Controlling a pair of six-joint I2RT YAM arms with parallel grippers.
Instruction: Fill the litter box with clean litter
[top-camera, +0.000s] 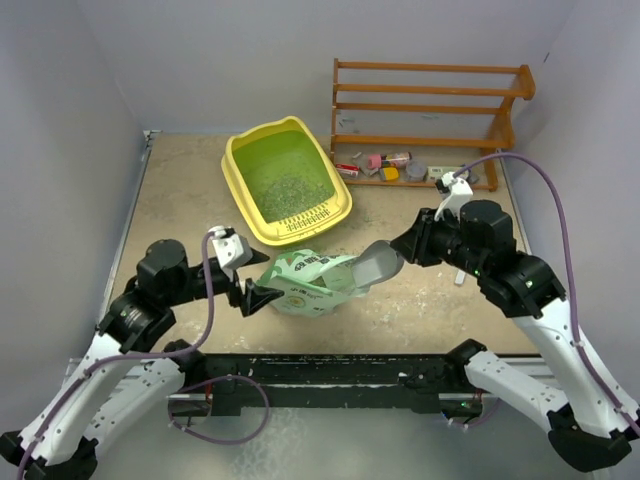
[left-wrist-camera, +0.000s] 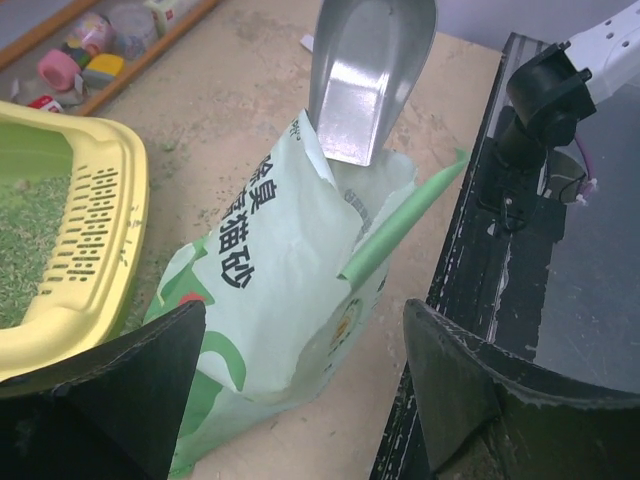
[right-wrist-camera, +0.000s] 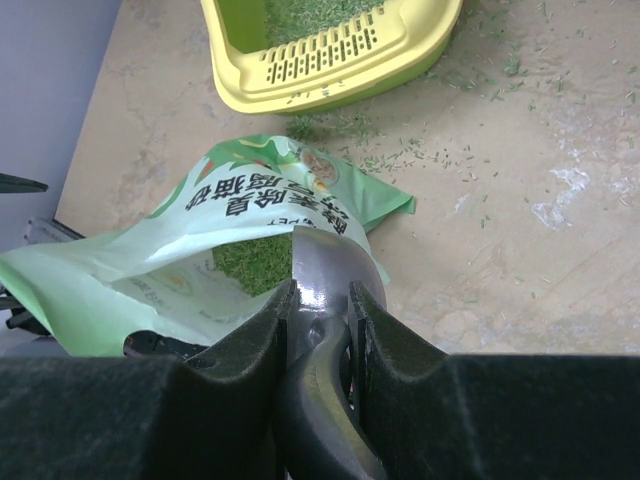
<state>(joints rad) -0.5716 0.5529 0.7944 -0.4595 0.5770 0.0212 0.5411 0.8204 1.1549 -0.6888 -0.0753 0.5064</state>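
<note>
Plainly, the coming move turns on the line from scoop to bag. The right gripper is clamped on the scoop's handle, and the scoop's long axis runs from it leftward, blade first, into the bag's mouth, which opens upward. The blade tip sits just at that mouth, with litter showing inside, a little further left. The bag stands upright on the table, its length running up and down, so a push down and left into it looks like what loading calls for. The left gripper has its jaws wide apart at the bag's near-left side, straddling it; whether it touches, I cannot tell. The box stands just beyond the bag, far and slightly left, grille rim towards it, its floor partly covered in granules.
</note>
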